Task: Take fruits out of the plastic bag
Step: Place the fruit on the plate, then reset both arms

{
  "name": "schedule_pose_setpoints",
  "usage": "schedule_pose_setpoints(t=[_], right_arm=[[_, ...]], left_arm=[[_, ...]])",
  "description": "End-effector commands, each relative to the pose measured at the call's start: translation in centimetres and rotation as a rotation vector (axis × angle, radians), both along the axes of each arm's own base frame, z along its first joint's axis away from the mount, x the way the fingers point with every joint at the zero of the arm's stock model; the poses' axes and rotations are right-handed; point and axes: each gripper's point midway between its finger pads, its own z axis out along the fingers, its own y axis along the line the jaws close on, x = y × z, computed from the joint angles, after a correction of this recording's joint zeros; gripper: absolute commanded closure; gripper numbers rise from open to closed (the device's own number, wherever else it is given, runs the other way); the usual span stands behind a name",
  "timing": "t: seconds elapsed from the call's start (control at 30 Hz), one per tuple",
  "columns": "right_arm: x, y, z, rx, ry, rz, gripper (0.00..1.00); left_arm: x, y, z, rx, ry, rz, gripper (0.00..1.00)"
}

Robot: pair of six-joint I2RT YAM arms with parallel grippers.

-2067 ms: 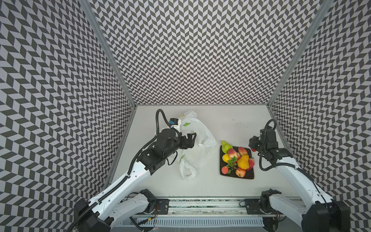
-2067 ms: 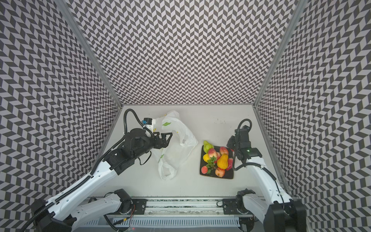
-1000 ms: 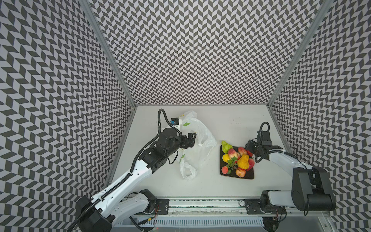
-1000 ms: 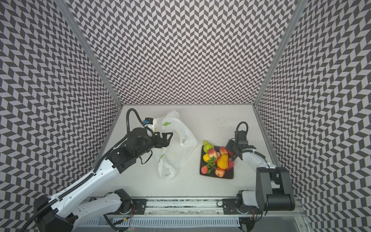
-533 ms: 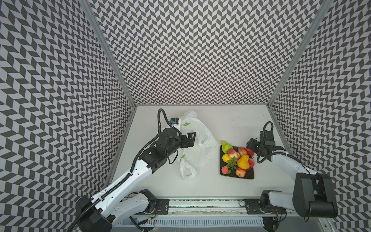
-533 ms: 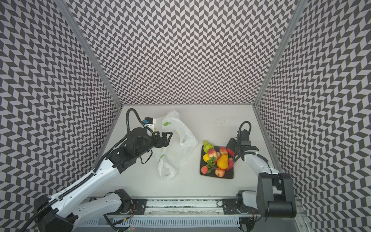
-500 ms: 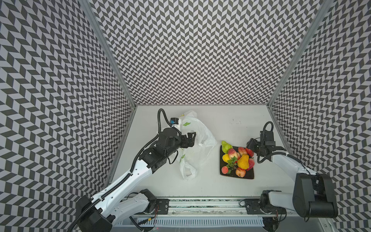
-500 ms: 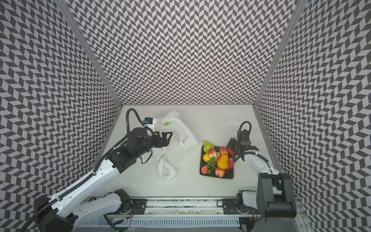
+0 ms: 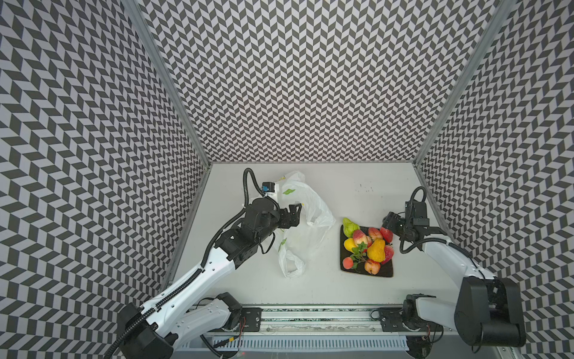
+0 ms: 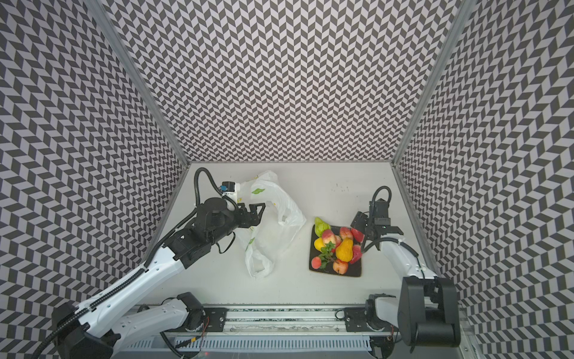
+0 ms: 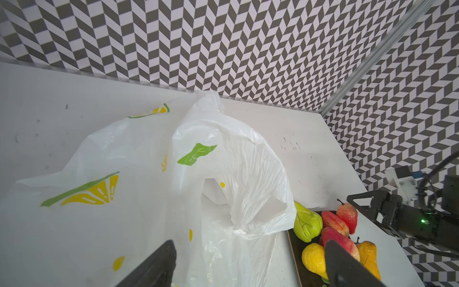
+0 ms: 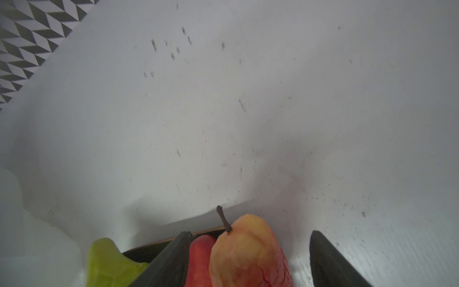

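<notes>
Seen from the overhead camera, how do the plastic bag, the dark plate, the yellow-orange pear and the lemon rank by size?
In a top view, largest to smallest:
1. plastic bag
2. dark plate
3. yellow-orange pear
4. lemon

Both top views look steeply down from high up at the near edge, sharing the whole tabletop point(image 9: 326, 286). The left wrist camera faces across the plastic bag point(image 11: 236, 161) toward the fruits point(image 11: 332, 223); the right wrist camera, seemingly very close, shares them.
</notes>
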Motion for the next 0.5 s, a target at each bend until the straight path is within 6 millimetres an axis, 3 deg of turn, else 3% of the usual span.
schedule_pose_setpoints(t=[0.0,0.1,0.2,0.37,0.47], right_arm=[[1.9,-2.0,6.4,-0.110,-0.199,-0.045,0.25],[2.1,-2.5,10.6,-0.189,-0.363,-0.031,0.26],[1.5,-2.4,14.1,-0.264,-0.578,-0.001,0.27],[-1.1,-1.3,16.4,-0.437,-0.923,0.080,0.31],[-2.2,-1.3,15.7,-0.502,-0.995,0.077,0.31]], left_arm=[[0.2,3.0,0.5,0.027,-0.032,0.145,0.06],[0.5,6.7,0.8,0.064,-0.069,0.306,0.05],[0.6,11.8,0.3,0.102,-0.106,0.507,0.02],[-0.1,20.6,-1.6,0.189,-0.212,0.797,0.01],[-0.7,23.7,-2.7,0.247,-0.299,0.856,0.02]])
